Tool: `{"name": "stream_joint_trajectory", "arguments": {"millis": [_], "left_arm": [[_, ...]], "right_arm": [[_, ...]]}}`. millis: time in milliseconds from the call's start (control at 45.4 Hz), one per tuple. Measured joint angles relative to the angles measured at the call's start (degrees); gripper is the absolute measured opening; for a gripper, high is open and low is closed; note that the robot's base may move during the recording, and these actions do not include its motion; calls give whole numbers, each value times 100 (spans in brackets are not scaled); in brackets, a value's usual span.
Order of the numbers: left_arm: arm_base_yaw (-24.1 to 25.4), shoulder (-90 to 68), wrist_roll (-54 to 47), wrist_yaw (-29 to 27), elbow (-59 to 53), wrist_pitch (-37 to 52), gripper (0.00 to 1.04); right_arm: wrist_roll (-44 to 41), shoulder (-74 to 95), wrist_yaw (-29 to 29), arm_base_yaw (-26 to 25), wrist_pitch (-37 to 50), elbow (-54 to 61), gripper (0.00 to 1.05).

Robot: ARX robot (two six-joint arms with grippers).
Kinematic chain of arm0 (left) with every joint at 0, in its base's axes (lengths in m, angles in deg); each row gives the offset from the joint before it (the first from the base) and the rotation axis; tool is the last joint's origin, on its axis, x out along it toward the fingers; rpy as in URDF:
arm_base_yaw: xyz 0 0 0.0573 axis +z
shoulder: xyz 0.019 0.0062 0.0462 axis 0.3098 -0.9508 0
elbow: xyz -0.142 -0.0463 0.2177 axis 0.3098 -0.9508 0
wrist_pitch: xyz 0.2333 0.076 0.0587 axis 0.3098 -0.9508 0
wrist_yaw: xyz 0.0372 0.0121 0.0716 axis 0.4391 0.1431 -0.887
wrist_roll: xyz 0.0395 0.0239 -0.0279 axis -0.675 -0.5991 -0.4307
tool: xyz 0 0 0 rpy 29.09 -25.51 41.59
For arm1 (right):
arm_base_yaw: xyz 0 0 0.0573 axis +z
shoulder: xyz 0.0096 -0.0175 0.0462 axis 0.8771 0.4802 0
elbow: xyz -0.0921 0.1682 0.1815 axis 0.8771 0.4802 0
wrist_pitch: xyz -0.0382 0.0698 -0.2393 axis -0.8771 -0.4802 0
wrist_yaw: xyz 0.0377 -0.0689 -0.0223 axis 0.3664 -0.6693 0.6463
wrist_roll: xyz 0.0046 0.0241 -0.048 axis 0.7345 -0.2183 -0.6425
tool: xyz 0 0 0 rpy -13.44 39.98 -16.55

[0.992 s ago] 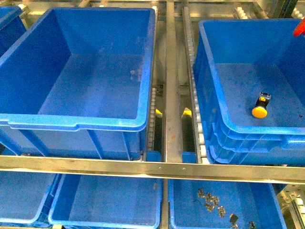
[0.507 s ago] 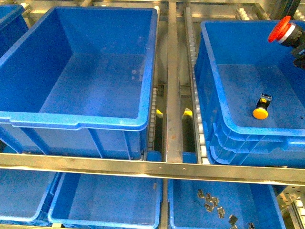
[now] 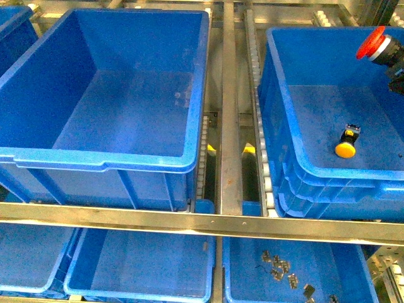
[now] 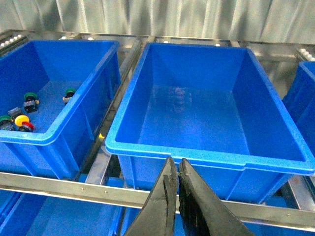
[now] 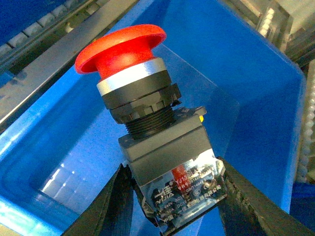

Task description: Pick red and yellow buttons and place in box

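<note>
My right gripper (image 5: 172, 201) is shut on the black body of a red button (image 5: 147, 113), whose red mushroom cap points up and away. In the front view the red button (image 3: 371, 43) hangs above the back right of the box (image 3: 285, 158), a blue crate with a doubled rim, and the right gripper (image 3: 394, 58) is partly cut off by the frame edge. A yellow button (image 3: 346, 146) lies on the box floor. My left gripper (image 4: 176, 169) is shut on nothing, in front of the middle crate. Another crate (image 4: 74, 129) holds a yellow button (image 4: 21, 119) and a red button (image 4: 28, 127).
A large single-rimmed blue crate (image 3: 101, 161) fills the left and middle of the shelf. A metal rail with rollers (image 3: 228, 126) separates it from the box. Green-capped buttons (image 4: 30, 97) lie in the far-left crate. Lower crates sit under the front bar; one holds small metal parts (image 3: 281, 264).
The right gripper has brought the red button in from the right edge to above the box. The yellow button and the left gripper have not moved.
</note>
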Motion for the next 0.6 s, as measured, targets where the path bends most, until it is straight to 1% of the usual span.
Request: {"name": "stream_joint_trajectory", "arguments": {"millis": [44,88,242,264,419,485,595], "left_arm": [[0,0,7,2,0,2,3],[0,0,2,0,0,2,8],[0,0,2,0,0,2,31],[0,0,2,0,0,2,33],[0,0,2,0,0,2,58],[0,0,2,0,0,2,72],[0,0,2,2,0,2,88]], "right_arm": [[13,17,2,-26,2,0,39],[26,33,2,-50,22,-4,39],[247,197,-20,-240,118,-52,39],[273,221,-20,-258,129,-63,39],[601,730,-68,-494,245,-348,39],[809,1154,-90,-557,249,-704,39],[1016,1731,-164,-555,219,-1318,39]]}}
